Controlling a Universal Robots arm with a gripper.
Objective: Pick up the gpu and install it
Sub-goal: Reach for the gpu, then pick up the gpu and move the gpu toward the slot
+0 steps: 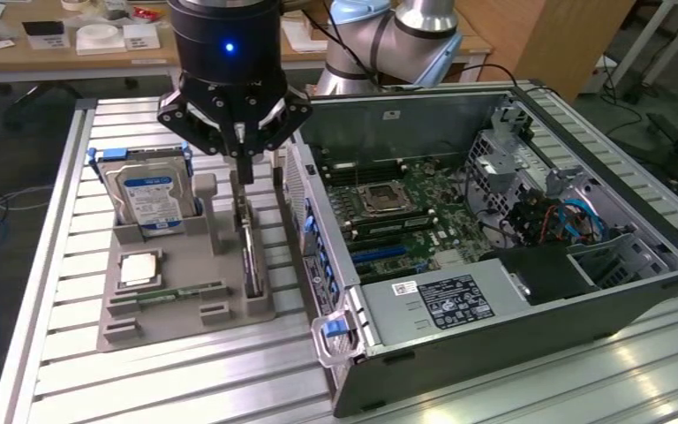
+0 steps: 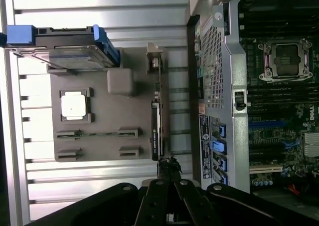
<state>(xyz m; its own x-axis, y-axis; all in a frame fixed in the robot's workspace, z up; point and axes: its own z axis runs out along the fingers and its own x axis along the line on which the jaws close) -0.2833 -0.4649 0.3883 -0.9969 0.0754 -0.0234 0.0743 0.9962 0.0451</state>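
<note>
The fingers (image 1: pixel 244 166), pressed together, hang just over one end of the gpu (image 1: pixel 252 256), which stands on edge in the grey tray (image 1: pixel 162 305), its long axis running alongside the computer case (image 1: pixel 493 300).

The ribbed metal table (image 1: pixel 50 265) is gleaming beside the computer case (image 1: pixel 493 353). The grey holder (image 1: pixel 169 322) beside it is looking matt plastic.

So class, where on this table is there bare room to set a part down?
Bare slats of the table lie on the near side of the grey holder, and to the exterior view's left of it. Crowded: the gap between holder and computer case, where the gripper hangs over the gpu.
</note>
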